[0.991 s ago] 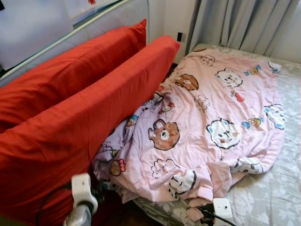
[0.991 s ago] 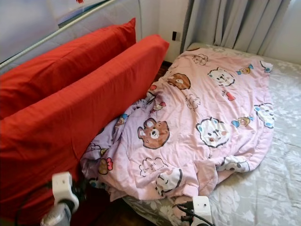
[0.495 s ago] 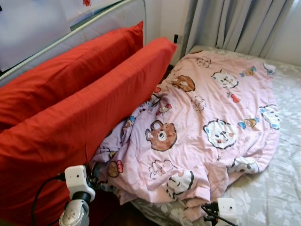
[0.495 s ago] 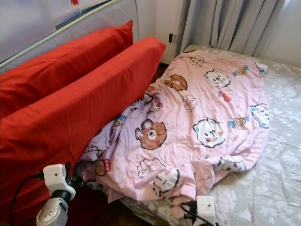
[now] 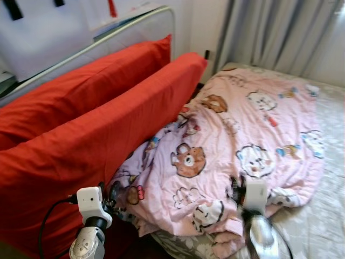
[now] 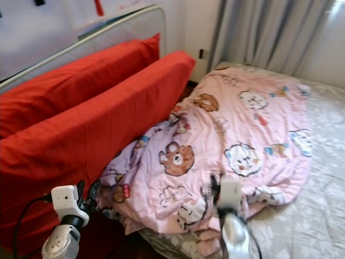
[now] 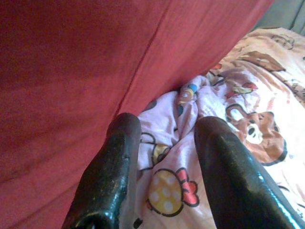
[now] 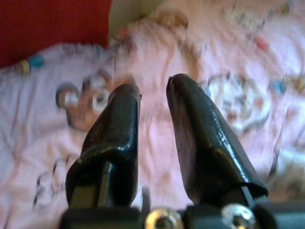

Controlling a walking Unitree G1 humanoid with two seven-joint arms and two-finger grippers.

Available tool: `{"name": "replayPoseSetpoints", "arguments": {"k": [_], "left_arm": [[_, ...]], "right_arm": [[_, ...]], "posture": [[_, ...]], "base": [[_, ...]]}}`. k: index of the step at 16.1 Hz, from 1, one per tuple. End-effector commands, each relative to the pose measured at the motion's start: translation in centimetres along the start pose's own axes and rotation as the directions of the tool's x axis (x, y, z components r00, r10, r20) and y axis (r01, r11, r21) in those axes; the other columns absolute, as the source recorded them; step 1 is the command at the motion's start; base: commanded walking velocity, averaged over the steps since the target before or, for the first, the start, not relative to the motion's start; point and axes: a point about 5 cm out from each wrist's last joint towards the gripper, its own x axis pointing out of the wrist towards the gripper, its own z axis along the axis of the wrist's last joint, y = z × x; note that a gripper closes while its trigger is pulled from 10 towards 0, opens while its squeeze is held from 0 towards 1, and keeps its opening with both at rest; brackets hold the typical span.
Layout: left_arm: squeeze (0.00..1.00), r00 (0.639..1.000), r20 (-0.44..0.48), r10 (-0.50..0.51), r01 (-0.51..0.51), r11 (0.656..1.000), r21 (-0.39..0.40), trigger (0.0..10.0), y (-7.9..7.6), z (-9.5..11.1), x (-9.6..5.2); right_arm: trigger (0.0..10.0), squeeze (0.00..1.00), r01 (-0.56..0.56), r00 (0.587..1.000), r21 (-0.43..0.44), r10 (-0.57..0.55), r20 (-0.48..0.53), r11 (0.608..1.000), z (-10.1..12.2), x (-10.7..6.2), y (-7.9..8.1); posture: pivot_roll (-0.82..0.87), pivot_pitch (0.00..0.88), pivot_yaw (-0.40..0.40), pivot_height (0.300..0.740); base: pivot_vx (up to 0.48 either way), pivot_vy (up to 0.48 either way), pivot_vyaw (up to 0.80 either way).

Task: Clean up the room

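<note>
The tidying looks barely begun, to judge by the bed: nothing is straightened yet and neither arm holds anything. Nearest the camera, the left tool [image 7: 164, 157] sits low at the bed's near edge, its two black fingers [image 7: 107, 176] spread apart with only air between them, aimed at the seam where the pink cartoon-print quilt [image 5: 253, 140] is bunched against the nearer red cushion [image 5: 102, 145]. The right tool [image 8: 150, 124] is raised over the crumpled near hem of the quilt, its fingers likewise parted and gripping nothing, the wrist view blurred. The quilt itself lies in a rumpled heap across the left and middle of the bed, its near corner folded over on itself and sagging off the edge, its left side pushed up into folds against the cushion; it would still need to be pulled flat or folded, which I judge to be the main job left here. To the right the grey floral bedsheet [image 5: 323, 226] shows bare. Beyond the first cushion a second red cushion [image 5: 81, 91] leans against the metal-railed headboard [image 5: 135, 24]. Farthest back hang grey curtains [image 5: 280, 32], beside a white wall with a dark socket [image 5: 207, 54].
</note>
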Motion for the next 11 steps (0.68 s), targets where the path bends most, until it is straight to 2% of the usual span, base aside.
{"name": "replayPoseSetpoints", "arguments": {"k": [1, 3, 4, 11], "left_arm": [[0.0, 1.0, 0.005, -0.003, 0.003, 1.0, 0.001, 10.0, 0.0, 0.3, -0.1], [0.0, 1.0, 0.014, 0.001, -0.001, 1.0, 0.003, 10.0, 0.2, 0.8, -0.1], [0.0, 1.0, 0.022, 0.001, -0.001, 1.0, 0.004, 10.0, 0.2, 1.1, 0.5], [0.0, 1.0, 0.024, -0.014, 0.013, 1.0, 0.013, 10.0, 0.0, 1.9, 1.1]], "right_arm": [[10.0, 0.0, 0.025, 0.999, 0.008, -0.025, 0.035, 1.0, 0.9, 0.3, -0.6], [10.0, 0.0, 0.027, 0.998, 0.013, -0.027, 0.054, 1.0, 0.9, -0.2, -0.8], [10.0, 0.0, 0.013, 0.999, 0.005, -0.013, 0.051, 1.0, 0.7, -0.4, -0.4], [10.0, 0.0, -0.016, 1.0, -0.003, 0.016, 0.003, 1.0, 0.4, -0.2, 0.8]], "posture": [[0.01, 0.0, 0.003, 0.74], [0.02, 0.0, 0.004, 0.74], [0.02, 0.0, 0.008, 0.74], [0.02, 0.035, 0.016, 0.74]], "base": [[0.0, 0.0, 0.0], [0.0, 0.0, 0.0], [0.0, 0.0, 0.0], [0.0, 0.0, 0.0]]}}
